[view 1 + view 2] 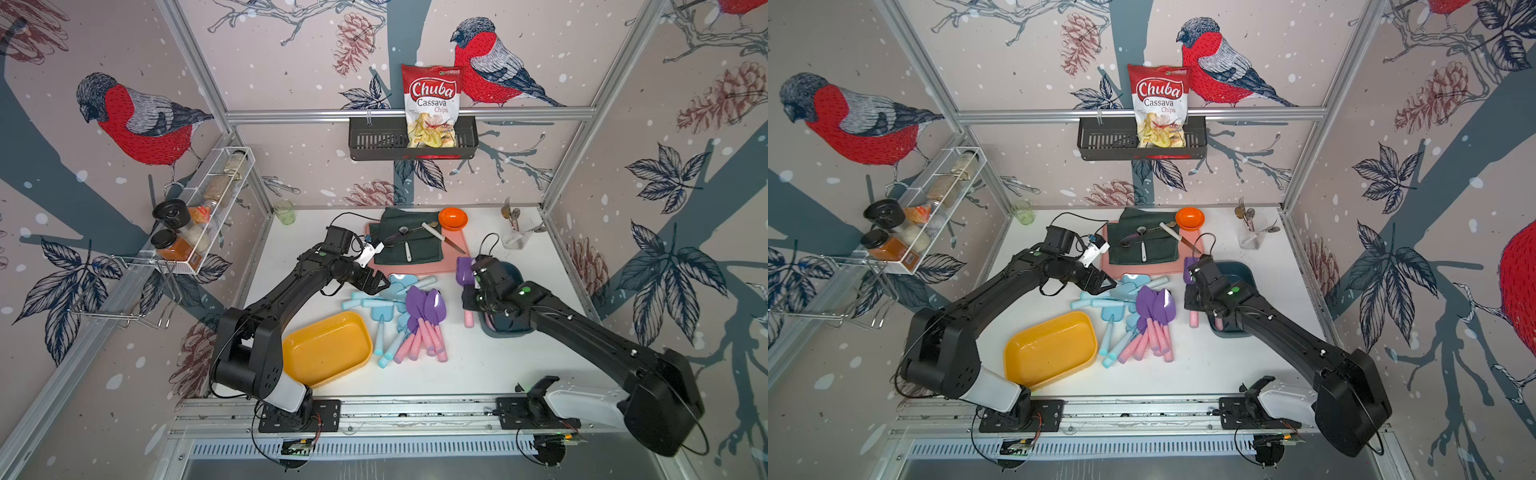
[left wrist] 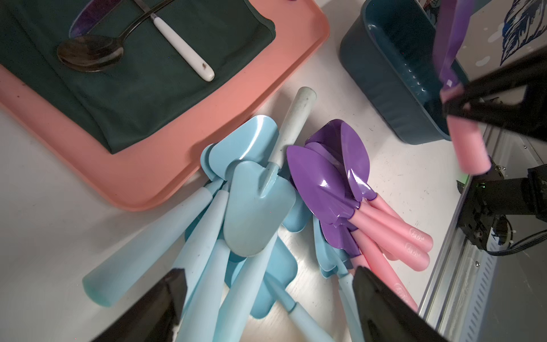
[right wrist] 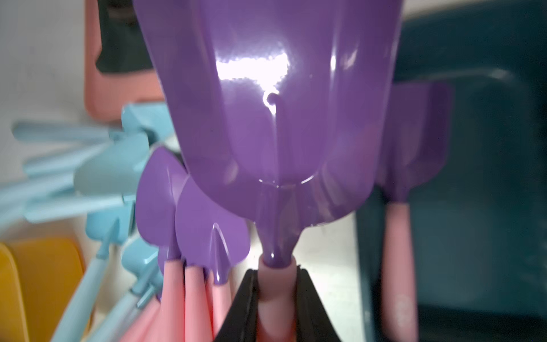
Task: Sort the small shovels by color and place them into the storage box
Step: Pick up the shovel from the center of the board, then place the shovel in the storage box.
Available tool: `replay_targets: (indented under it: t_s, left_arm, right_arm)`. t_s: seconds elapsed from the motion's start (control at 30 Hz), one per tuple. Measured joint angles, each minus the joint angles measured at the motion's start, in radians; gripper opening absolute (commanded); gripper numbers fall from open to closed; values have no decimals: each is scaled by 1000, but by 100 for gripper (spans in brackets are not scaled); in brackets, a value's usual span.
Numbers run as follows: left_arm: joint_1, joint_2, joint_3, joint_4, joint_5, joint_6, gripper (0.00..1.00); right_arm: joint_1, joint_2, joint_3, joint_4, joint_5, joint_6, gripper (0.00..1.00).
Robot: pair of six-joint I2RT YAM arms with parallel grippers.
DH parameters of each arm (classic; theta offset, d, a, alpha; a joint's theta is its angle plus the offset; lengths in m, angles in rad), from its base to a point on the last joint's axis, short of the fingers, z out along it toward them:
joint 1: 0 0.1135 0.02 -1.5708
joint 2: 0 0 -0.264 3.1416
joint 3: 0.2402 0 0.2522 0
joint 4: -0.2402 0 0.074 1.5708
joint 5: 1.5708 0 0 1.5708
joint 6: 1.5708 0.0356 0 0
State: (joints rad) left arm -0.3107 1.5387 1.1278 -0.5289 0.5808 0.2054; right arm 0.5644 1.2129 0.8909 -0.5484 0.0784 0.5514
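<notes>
Slightly farther out, we keep the left gripper (image 2: 268,274) spread over the blue shovels (image 2: 254,213) by the yellow box (image 1: 328,353), while slightly nearer our right gripper (image 3: 276,284) pinches the pink handle of a purple shovel (image 3: 266,118) just beside the teal box (image 3: 488,148), likely bound for its match inside.

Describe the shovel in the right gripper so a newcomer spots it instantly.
Start at the dark teal box on the right of the table. Beside its edge facing the shovel pile, the right gripper clamps a purple-bladed shovel by its pink handle. Unlike lookalikes in the pile and box, it alone is gripped.
</notes>
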Motion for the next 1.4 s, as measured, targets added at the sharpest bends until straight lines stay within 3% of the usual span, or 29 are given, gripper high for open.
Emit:
replay_targets:
  t_s: [0.17,0.4,0.63,1.03,1.17,1.3,1.4]
  left_arm:
    - [0,5,7,0,20,-15,92]
    - [0,8,-1,0,17,-16,92]
    - [0,11,0,0,16,-23,92]
    - [0,4,-6,1,16,-23,92]
    - [0,0,-9,2,14,-23,92]
    - [0,-3,-10,3,11,-23,92]
    - [0,-5,-11,3,8,-23,92]
  right_arm:
    - [-265,17,63,-122,-64,-105,12]
    - [-447,105,33,-284,-109,-190,13]
    - [-481,244,70,-290,-117,-214,13]
    - [-451,450,205,-298,-47,-286,17]
    - [-441,506,215,-319,-31,-286,21]
    - [-425,546,229,-331,4,-286,36]
    - [-420,561,241,-341,35,-285,39]
